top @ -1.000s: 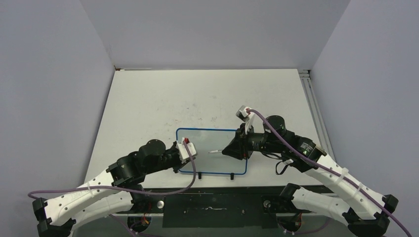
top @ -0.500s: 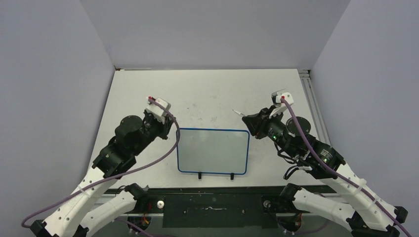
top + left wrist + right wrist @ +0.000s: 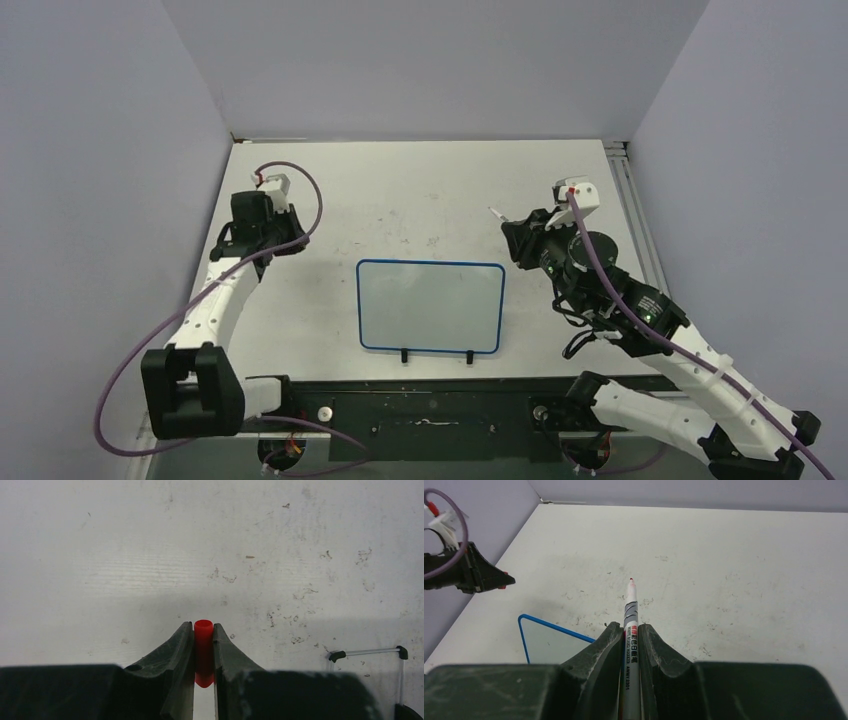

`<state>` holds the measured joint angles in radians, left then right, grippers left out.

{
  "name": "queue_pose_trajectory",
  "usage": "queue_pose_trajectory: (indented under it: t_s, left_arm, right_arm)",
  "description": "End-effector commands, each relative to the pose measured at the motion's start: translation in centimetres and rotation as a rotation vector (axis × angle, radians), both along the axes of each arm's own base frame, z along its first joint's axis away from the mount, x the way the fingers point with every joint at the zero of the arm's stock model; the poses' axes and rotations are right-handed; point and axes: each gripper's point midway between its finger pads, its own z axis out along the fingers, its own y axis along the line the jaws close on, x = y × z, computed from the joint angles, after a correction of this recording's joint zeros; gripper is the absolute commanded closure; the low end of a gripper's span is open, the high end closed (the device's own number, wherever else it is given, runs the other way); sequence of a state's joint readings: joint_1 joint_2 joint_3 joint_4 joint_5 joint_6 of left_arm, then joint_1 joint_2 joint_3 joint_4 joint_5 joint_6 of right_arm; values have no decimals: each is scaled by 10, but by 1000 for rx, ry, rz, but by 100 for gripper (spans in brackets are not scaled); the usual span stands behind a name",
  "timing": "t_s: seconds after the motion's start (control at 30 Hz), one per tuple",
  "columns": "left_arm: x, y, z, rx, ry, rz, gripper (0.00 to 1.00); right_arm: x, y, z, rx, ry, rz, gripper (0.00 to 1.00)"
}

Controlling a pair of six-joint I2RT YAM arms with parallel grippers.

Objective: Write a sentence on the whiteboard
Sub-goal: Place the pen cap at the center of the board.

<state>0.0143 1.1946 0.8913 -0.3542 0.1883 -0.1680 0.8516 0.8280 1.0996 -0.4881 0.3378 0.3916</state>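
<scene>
The whiteboard (image 3: pixel 430 305), blue-framed with two black clips on its near edge, stands propped at a tilt near the table's front centre, and no writing shows on it. My right gripper (image 3: pixel 512 229) hovers beyond its far right corner, shut on a white marker (image 3: pixel 630 605) whose red tip points far-left. In the right wrist view the board's corner (image 3: pixel 549 641) shows at lower left. My left gripper (image 3: pixel 286 240) hangs over the table's left side, well off the board, shut on a small red cap (image 3: pixel 203 642). The board's wire stand (image 3: pixel 367 651) shows at that view's lower right.
The white tabletop (image 3: pixel 420 190) is scuffed with dark specks. A metal rail (image 3: pixel 627 190) runs along its right edge. Grey walls close in on three sides. A black mounting bar (image 3: pixel 430 410) with both arm bases lies along the near edge.
Both grippers were raised near the whiteboard a second ago. The left arm has swung out to the far left, and the right arm has pulled back to the far right, marker still in it.
</scene>
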Motion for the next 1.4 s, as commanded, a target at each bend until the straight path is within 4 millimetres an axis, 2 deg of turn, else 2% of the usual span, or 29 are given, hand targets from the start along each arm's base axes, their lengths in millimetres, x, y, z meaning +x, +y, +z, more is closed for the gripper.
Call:
queue_pose_trajectory:
  t_s: [0.0,0.13,0.3,0.43,0.53,0.6,0.73,0.83,1.07,1.23,1.37]
  left_arm:
    - [8,0,-29,-26,87,14,100]
    - [9,-11,-58,-68,167,-6,100]
    - [3,-14,-101,-5,330,-6,100]
    - [-3,-14,-123,39,406,17,100]
    - [-6,-15,-133,48,450,25,100]
    - [-6,-11,-135,63,464,42,95]
    - [-7,-8,-135,79,467,56,77]
    - [-7,-8,-135,87,470,58,68]
    - [-7,-9,-130,95,462,60,56]
    - [0,-1,-108,118,377,102,47]
    - [4,4,-87,124,295,123,33]
  right_arm:
    - [2,-12,27,66,-92,-49,95]
    - [0,-14,26,72,-101,-49,95]
    - [-3,-14,28,80,-106,-33,95]
    - [-6,-13,26,100,-108,-19,95]
    - [-6,-13,24,105,-105,-21,95]
    - [-6,-12,21,104,-98,-19,95]
    - [-6,-12,20,102,-96,-20,95]
    - [-5,-12,20,101,-96,-24,95]
    - [-5,-11,18,106,-86,-25,95]
    - [-9,-11,21,120,-86,-11,95]
    - [-13,-5,23,126,-88,31,95]
